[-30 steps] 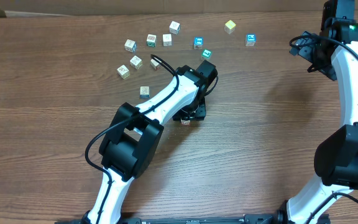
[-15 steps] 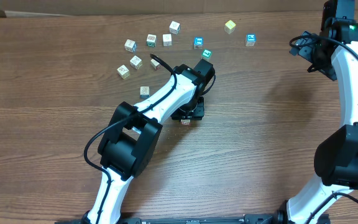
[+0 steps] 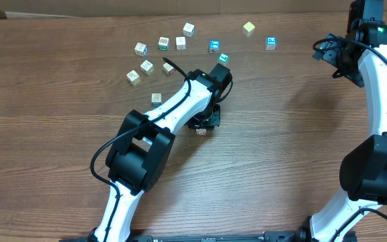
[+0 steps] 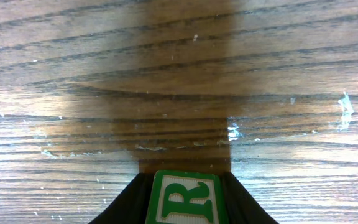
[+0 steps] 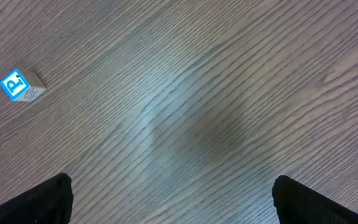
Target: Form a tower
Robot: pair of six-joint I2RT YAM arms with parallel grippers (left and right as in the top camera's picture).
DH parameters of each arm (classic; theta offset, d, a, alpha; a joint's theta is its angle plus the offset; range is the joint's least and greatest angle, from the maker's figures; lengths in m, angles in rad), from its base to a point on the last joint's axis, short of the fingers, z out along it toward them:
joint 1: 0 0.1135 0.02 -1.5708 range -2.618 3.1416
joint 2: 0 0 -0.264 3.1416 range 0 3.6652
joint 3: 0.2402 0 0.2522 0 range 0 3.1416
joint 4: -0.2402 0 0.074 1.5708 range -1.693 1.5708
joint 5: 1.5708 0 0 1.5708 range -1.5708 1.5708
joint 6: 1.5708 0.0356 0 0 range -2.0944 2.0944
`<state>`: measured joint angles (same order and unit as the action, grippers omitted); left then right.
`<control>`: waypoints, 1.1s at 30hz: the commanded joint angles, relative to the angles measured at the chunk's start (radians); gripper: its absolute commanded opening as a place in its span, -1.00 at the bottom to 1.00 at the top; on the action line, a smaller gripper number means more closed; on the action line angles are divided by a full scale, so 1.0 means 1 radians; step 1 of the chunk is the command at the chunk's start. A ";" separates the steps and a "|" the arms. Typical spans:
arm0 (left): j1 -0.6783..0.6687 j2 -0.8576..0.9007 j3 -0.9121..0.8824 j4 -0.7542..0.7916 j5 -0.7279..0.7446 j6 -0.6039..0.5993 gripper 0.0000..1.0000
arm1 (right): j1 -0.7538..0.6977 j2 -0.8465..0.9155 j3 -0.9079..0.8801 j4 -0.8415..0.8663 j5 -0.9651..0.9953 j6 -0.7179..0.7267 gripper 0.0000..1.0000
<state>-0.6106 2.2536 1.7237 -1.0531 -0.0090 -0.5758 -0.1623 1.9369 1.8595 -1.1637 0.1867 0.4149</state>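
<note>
Gripping a small wooden cube with a green letter R and green border (image 4: 183,200), the left tool (image 4: 184,177) has both dark fingers (image 4: 135,200) flush against the cube's sides, with no gap visible on either side in the wrist view. Overhead, this tool points straight down near the middle of the brown wood-grain tabletop (image 3: 281,134). The cube (image 3: 201,132) shows only as a sliver of pale wood at the tool's near edge, so the cube count beneath, if there are any, cannot be told — the wrist hides it. Judgement: whether the R cube is a single cube or has others under it stays open, and so does whether there is a stack that a sideways pull could tip. The right tool (image 5: 171,186) has its fingers wide apart and holds nothing. It hangs at the far right, well apart from the R cube, with a blue-lettered wooden cube (image 5: 18,86) near it. The loose wooden cubes (image 3: 164,44) lie scattered beyond the R cube towards the far left — the left arm is the nearer one to both them and the R cube.
</note>
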 commanded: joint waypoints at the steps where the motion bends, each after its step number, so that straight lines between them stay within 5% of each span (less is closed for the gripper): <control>1: 0.007 0.030 -0.034 0.007 -0.016 -0.074 -0.54 | -0.002 -0.006 0.005 0.003 0.003 0.000 1.00; 17: 0.008 0.030 -0.034 0.007 -0.017 -0.188 -0.51 | -0.002 -0.006 0.005 0.003 0.003 0.000 1.00; 20: 0.008 0.030 -0.034 0.006 -0.017 -0.175 -0.21 | -0.002 -0.006 0.005 0.003 0.003 0.000 1.00; 27: 0.008 0.030 -0.034 0.007 -0.018 -0.134 -0.20 | -0.002 -0.006 0.005 0.003 0.003 0.000 1.00; 30: 0.008 0.030 -0.034 0.009 -0.021 -0.134 0.22 | -0.002 -0.006 0.005 0.003 0.003 0.000 1.00; 33: 0.008 0.030 -0.034 0.021 -0.023 -0.114 0.32 | -0.002 -0.006 0.005 0.003 0.003 0.000 1.00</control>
<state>-0.6067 2.2536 1.7226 -1.0435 -0.0116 -0.7223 -0.1623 1.9369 1.8595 -1.1641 0.1871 0.4145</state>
